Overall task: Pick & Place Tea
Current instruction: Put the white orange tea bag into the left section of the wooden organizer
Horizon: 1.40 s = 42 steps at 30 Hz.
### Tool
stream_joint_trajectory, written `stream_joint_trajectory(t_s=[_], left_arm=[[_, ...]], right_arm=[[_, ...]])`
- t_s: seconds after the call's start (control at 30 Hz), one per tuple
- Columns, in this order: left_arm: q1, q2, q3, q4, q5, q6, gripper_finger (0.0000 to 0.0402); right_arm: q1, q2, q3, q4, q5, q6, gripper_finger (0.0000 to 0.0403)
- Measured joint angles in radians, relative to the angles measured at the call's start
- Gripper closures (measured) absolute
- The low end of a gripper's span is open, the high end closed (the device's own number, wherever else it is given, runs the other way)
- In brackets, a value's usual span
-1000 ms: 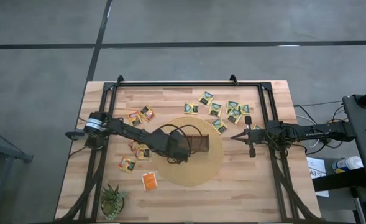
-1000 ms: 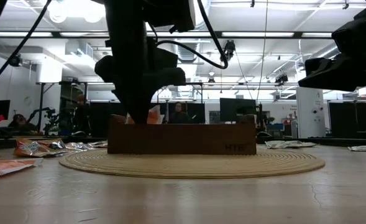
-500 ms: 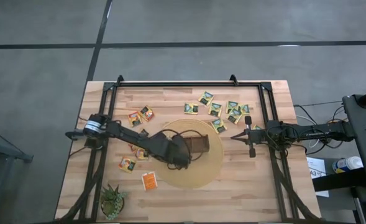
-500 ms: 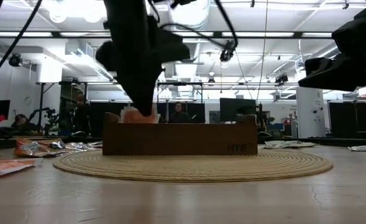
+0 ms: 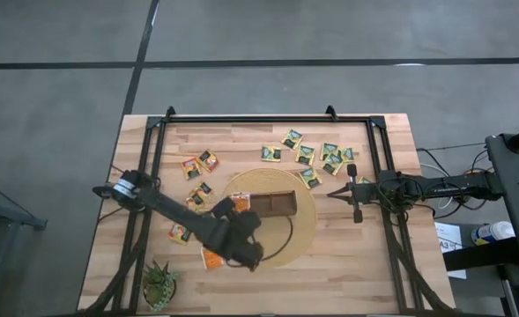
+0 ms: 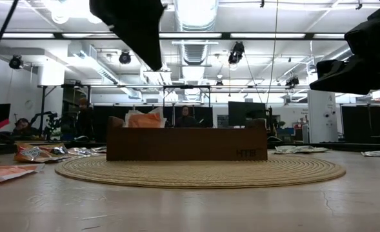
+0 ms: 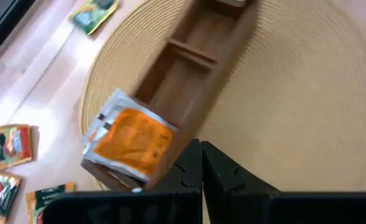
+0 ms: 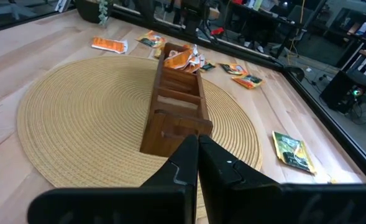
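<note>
A crinkled, bright orange foil tea sachet [image 7: 132, 142] is seen propped in the end compartment of the long dark-brown wooden box [image 5: 265, 204], which lies on a round woven straw mat [image 8: 77, 124] on the pale plank counter [image 5: 241, 141]. The left hand [image 7: 201, 163] is clenched and empty, raised over the mat's near edge. More flat square sachets [image 5: 329, 157] lie scattered, apparently well apart from the box. The right hand [image 8: 198, 155] is clenched beside the mat's right rim.

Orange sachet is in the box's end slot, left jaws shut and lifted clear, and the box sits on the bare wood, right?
Not quite: the box sits on the round woven mat, as the high view shows. The orange sachet and left gripper are as you say.
</note>
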<state>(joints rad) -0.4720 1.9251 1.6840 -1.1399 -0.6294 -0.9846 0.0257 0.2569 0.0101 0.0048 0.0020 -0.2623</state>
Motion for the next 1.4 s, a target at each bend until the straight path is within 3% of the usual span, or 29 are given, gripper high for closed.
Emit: stream_joint_trajectory(t_s=[0.23,0.47,0.83,1.07,1.3,1.4], left_arm=[[-0.084,-0.001,-0.002,-0.005,0.051,0.141,0.0402],[-0.094,-0.001,-0.002,-0.005,0.242,0.299,0.0388],[-0.113,-0.001,-0.006,-0.004,0.385,0.225,0.0258],[-0.146,0.000,-0.085,0.003,0.461,0.150,0.0173],[-0.153,0.000,-0.219,0.028,0.518,-0.026,0.0154],[-0.154,0.001,-0.306,0.135,0.557,-0.037,0.0154]], right_arm=[[0.000,0.000,0.000,0.000,0.000,0.000,0.0394],[0.000,0.000,0.000,0.000,0.000,0.000,0.0394],[0.000,0.000,0.000,0.000,0.000,0.000,0.0394],[0.000,0.000,0.000,0.000,0.000,0.000,0.0394],[0.000,0.000,0.000,0.000,0.000,0.000,0.0394],[0.000,0.000,0.000,0.000,0.000,0.000,0.0394]])
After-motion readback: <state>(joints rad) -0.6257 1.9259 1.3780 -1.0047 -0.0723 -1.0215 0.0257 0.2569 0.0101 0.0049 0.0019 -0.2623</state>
